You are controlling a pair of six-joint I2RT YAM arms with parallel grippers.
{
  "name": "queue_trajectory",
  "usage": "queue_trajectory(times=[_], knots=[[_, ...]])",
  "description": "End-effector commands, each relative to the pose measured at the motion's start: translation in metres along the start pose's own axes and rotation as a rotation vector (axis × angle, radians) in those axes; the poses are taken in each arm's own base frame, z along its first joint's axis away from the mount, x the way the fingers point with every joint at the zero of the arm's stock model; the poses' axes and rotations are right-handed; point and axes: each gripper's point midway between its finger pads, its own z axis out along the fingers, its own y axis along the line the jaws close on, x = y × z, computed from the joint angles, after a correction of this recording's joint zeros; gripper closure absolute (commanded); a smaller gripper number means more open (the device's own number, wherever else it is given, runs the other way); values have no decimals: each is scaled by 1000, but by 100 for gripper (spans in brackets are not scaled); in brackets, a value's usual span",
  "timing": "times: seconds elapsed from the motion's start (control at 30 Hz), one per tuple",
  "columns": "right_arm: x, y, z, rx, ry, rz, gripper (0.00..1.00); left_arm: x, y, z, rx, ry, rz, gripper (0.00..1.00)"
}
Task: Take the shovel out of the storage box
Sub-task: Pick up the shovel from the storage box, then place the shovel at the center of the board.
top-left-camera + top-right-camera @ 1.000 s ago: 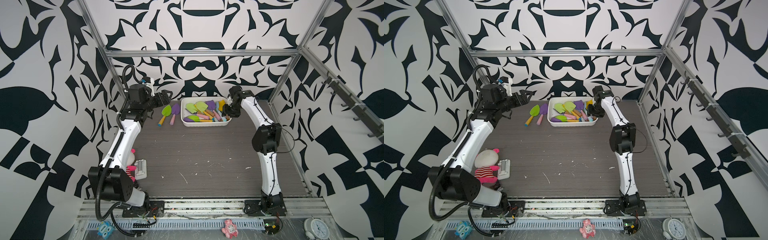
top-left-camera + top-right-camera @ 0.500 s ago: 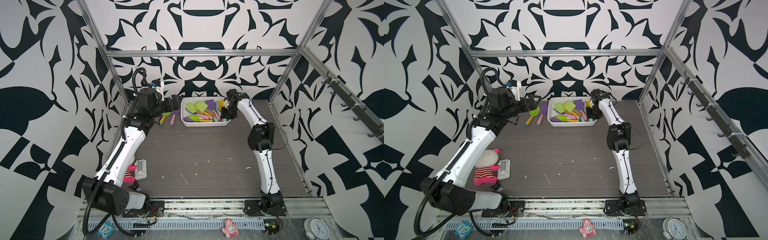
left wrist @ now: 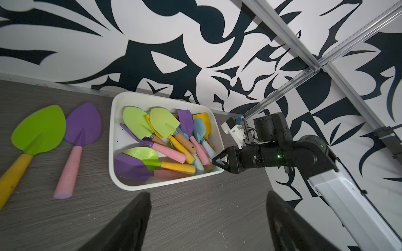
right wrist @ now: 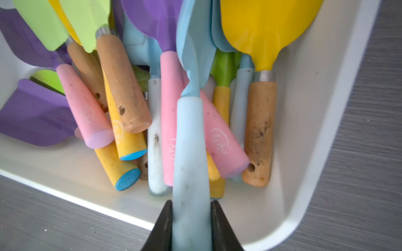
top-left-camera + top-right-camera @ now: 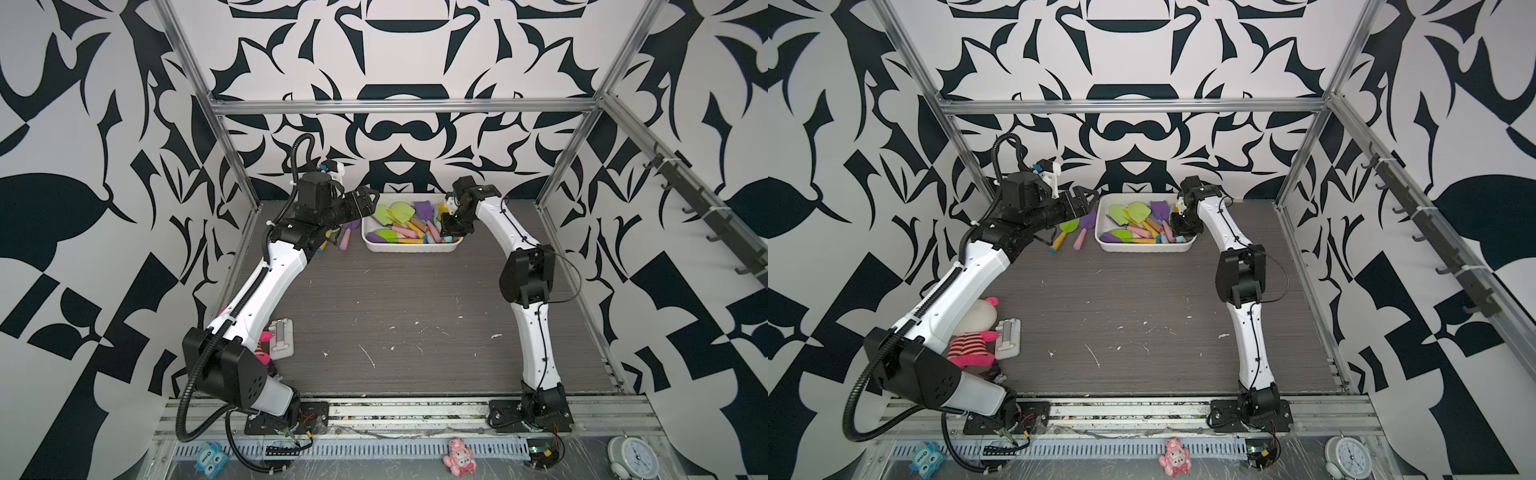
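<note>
**Blue shovel gripped inside the box**

At the near left edge of the surface [image 5: 415, 299], a striped plush doll [image 5: 973, 336] lies beside a small white block [image 5: 1008, 338]. Farther back, a green shovel [image 3: 39, 130] and a purple shovel [image 3: 83, 125] lie on the surface just left of the storage box [image 3: 112, 139]. The left jaws hang near that end of the box, wide apart and holding nothing. The box sits by the far wall and holds a heap of shovels. The right jaws are clamped on the pale handle of the blue shovel [image 4: 191, 130], which lies on top of the heap at the box's right end.

Right gripper [image 4: 191, 214] pinched tight; left gripper [image 3: 208, 196] spread wide.
</note>
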Motion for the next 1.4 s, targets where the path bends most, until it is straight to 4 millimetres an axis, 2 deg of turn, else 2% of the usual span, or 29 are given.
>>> queue_trajectory(times=[0.0, 0.4, 0.57, 0.67, 0.93, 1.07, 1.17, 1.37], knots=[[-16, 3, -48, 41, -121, -35, 100, -9, -14, 15, 50, -11, -87, 18], [-11, 15, -86, 61, -235, -121, 100, 9, -17, 87, 64, 104, -260, 21], [-8, 23, -90, 54, -262, -152, 100, 16, -18, 111, 75, 143, -310, 21], [-7, 36, -95, 64, -291, -209, 100, 21, -17, 122, 64, 170, -342, 21], [9, 84, -110, 90, -400, -409, 100, 28, -7, 142, -1, 234, -409, 18], [19, 102, -119, 102, -464, -474, 100, 37, 4, 147, -58, 274, -435, 18], [25, 111, -126, 110, -492, -512, 100, 43, 11, 150, -85, 293, -450, 18], [34, 117, -135, 121, -521, -547, 100, 51, 24, 153, -131, 323, -468, 18]])
